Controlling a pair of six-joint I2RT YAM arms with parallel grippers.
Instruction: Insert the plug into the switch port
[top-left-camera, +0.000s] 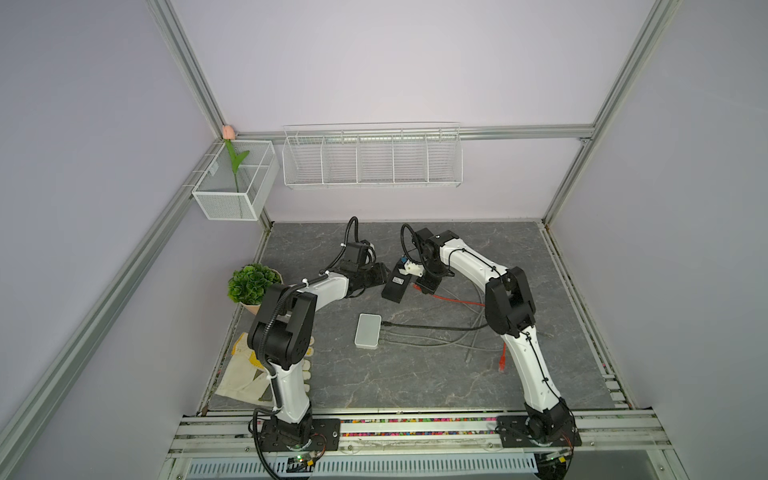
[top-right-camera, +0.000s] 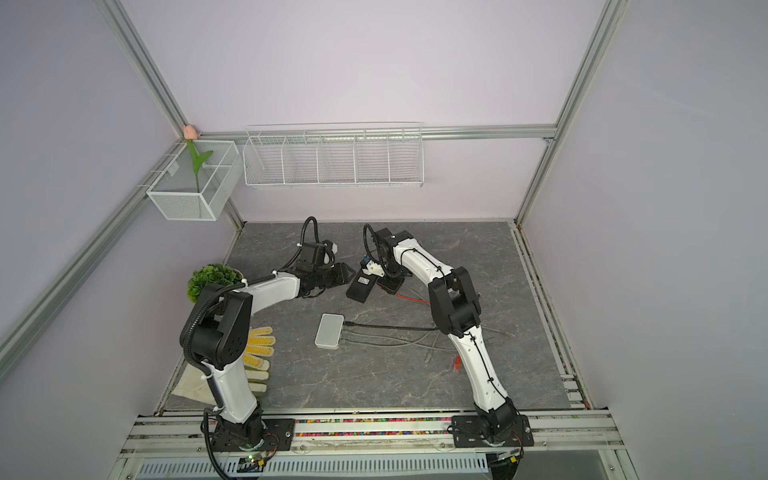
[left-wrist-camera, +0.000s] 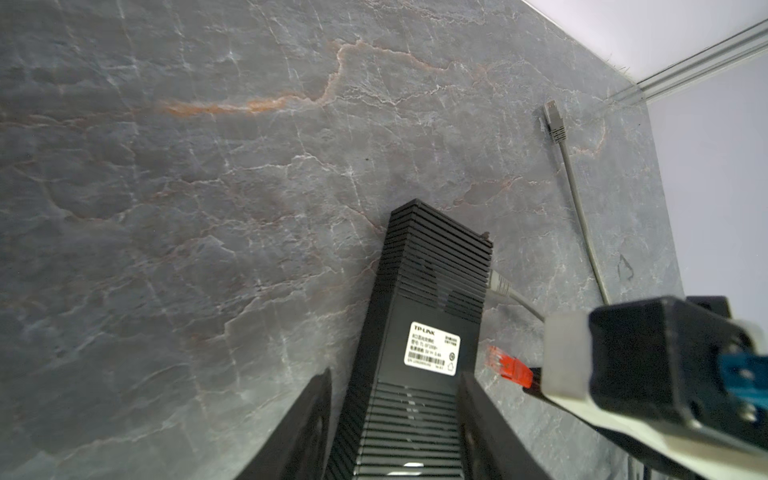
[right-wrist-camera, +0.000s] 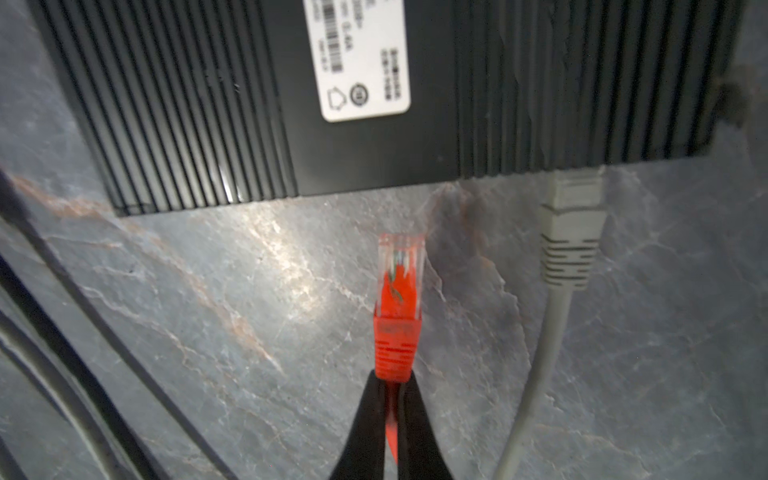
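The black switch (top-left-camera: 397, 286) (top-right-camera: 360, 286) lies label-up at the middle back of the table. My left gripper (left-wrist-camera: 395, 374) (top-left-camera: 376, 276) straddles one end of the switch (left-wrist-camera: 419, 291), a finger by each long side, not yet shut on it. My right gripper (right-wrist-camera: 392, 378) (top-left-camera: 419, 286) is shut on the boot of the red plug (right-wrist-camera: 399, 291) (left-wrist-camera: 509, 368). The plug's clear tip points at the switch's port edge (right-wrist-camera: 374, 183) and stops a short gap away. The ports themselves are hidden. A grey plug (right-wrist-camera: 571, 232) (left-wrist-camera: 498, 284) sits in the same edge beside it.
A white box (top-left-camera: 368, 330) with black and grey cables lies nearer the front. A loose grey plug (left-wrist-camera: 555, 120) and the red cable's other end (top-left-camera: 503, 361) lie on the table. A potted plant (top-left-camera: 253, 282) and gloves (top-right-camera: 257, 353) are on the left.
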